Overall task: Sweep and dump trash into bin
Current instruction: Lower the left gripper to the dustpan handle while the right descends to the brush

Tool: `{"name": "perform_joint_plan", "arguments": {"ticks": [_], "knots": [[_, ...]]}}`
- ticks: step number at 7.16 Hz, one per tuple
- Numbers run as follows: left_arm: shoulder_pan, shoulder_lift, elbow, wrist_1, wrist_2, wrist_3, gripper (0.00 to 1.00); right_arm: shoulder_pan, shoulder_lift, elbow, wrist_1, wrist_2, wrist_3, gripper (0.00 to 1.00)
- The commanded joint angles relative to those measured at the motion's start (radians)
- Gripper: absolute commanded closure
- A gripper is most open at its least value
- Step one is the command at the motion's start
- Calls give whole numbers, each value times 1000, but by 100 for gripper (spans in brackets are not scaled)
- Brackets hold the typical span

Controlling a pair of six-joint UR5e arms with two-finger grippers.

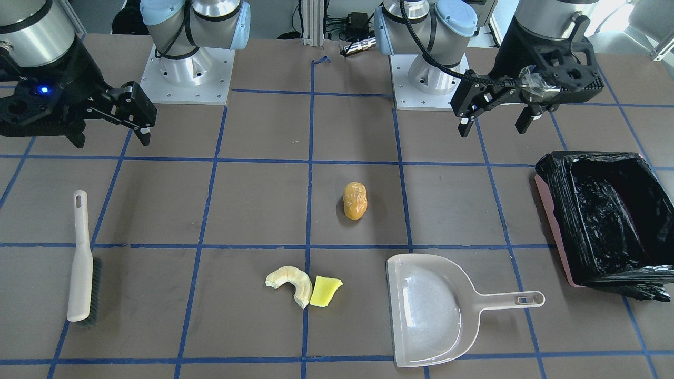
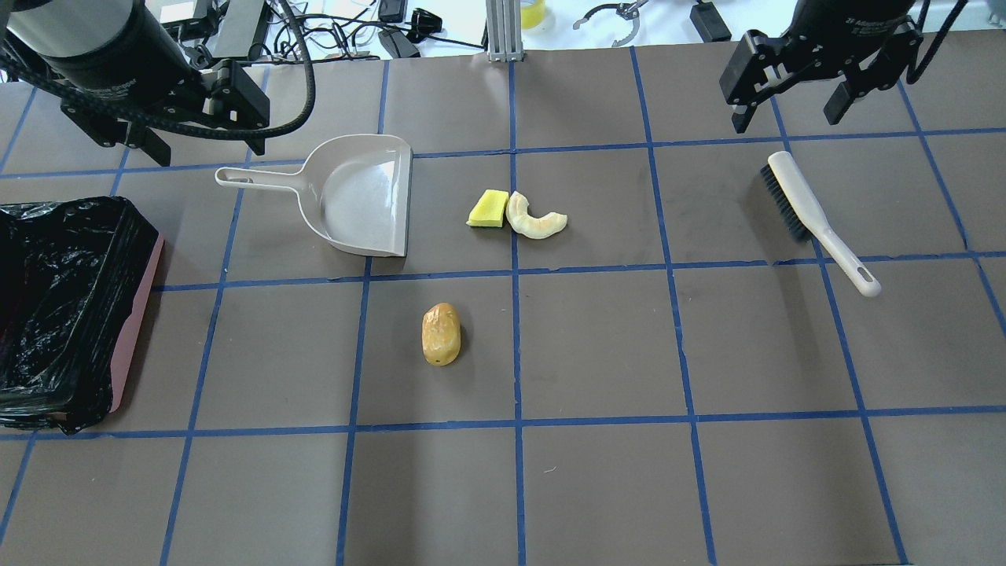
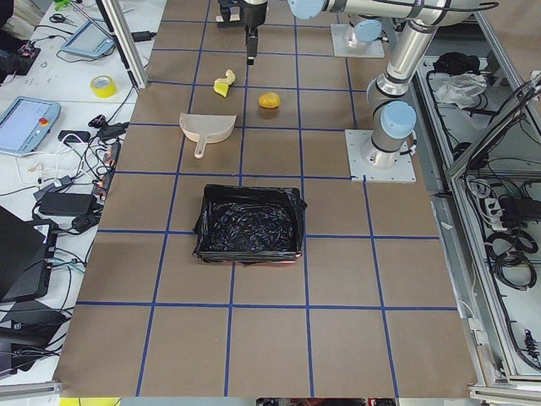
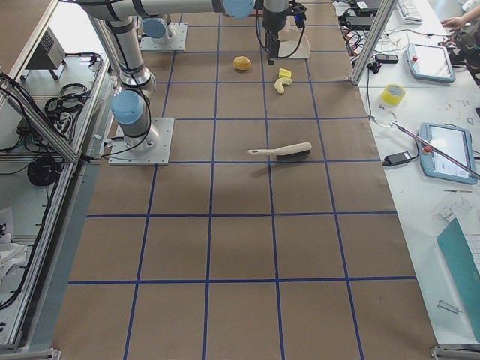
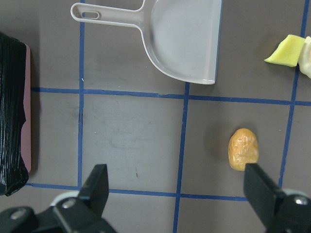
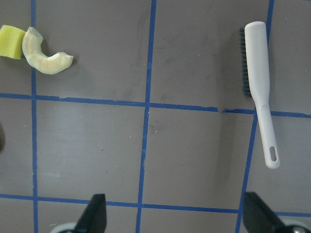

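Observation:
The trash lies loose on the brown table: an orange-brown lump [image 1: 355,200] [image 2: 441,334] [image 5: 243,149], and a cream crescent [image 1: 291,281] [image 2: 534,220] [image 6: 44,53] touching a yellow wedge [image 1: 325,291] [image 2: 488,208]. The bin [image 1: 553,173] [image 2: 137,314], pink-sided and lined with a black bag, stands at the table's left end. My left gripper [image 1: 495,126] [image 2: 206,145] [image 5: 180,194] hangs open and empty above the table near the bin. My right gripper [image 1: 111,138] [image 2: 788,116] [image 6: 176,213] hangs open and empty above the brush.
A translucent grey dustpan [image 1: 432,310] [image 2: 361,196] [image 5: 184,34] lies flat between the bin and the wedge, its mouth toward the trash. A white hand brush [image 1: 81,263] [image 2: 817,212] [image 6: 260,87] lies on the right side. Blue tape lines grid the table.

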Motion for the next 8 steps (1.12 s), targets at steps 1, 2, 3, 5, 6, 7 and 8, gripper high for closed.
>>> {"name": "perform_joint_plan", "arguments": {"ticks": [1, 2, 3, 5, 6, 7, 8], "knots": [[-2, 8, -23, -3, 1, 2, 0, -110, -1, 58, -11, -2, -145, 0], [9, 4, -61, 26, -2, 102, 0, -179, -1, 114, -69, 2, -243, 0], [12, -4, -99, 128, 7, 425, 0, -228, 8, 180, -155, 8, -311, 1], [88, -75, -167, 225, -8, 784, 0, -331, 17, 394, -467, 11, -480, 1], [98, -163, -175, 233, 7, 1030, 0, -384, 29, 484, -592, 54, -587, 2], [122, -221, -174, 289, 55, 1192, 0, -426, 31, 544, -617, 104, -614, 3], [145, -278, -169, 332, 63, 1435, 0, -426, 32, 595, -708, 105, -614, 4]]}}
